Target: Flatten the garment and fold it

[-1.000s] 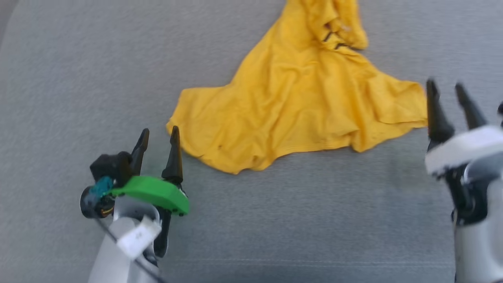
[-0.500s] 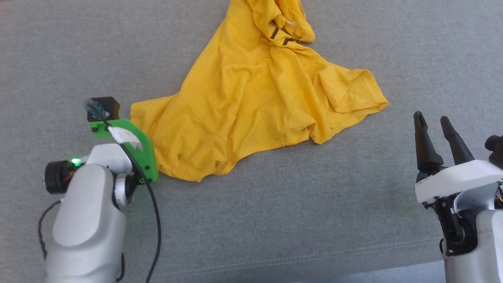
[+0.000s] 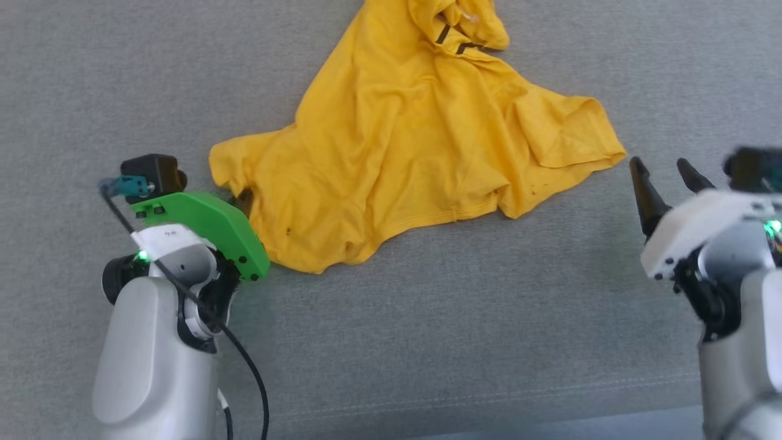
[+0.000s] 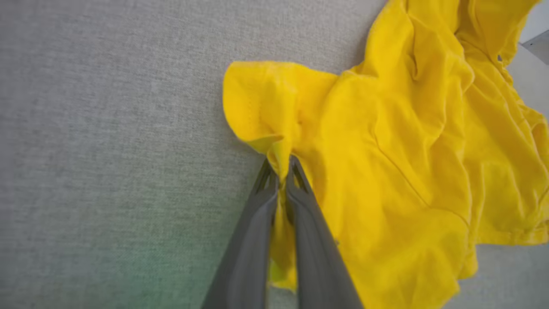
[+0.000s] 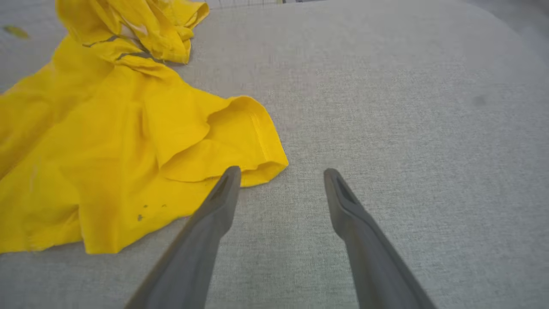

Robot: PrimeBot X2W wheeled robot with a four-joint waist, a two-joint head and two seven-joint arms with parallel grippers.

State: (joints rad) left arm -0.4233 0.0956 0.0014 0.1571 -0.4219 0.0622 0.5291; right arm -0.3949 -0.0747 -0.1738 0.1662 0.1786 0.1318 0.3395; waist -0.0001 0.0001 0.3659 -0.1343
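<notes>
Flattening step: my left end effector (image 4: 281, 167) is clamped on the crumpled garment (image 3: 415, 140) — maybe a sleeve — on the worktop (image 3: 427, 342). My right end effector (image 5: 279, 171) gapes beside the opposite corner; I'd pinch that next, pull flat.

Soft, creased, matt yellow cloth, that garment (image 3: 403, 140); grey woven fabric surface (image 3: 427, 342), slightly rough; green bracket (image 3: 214, 226), smooth plastic.
</notes>
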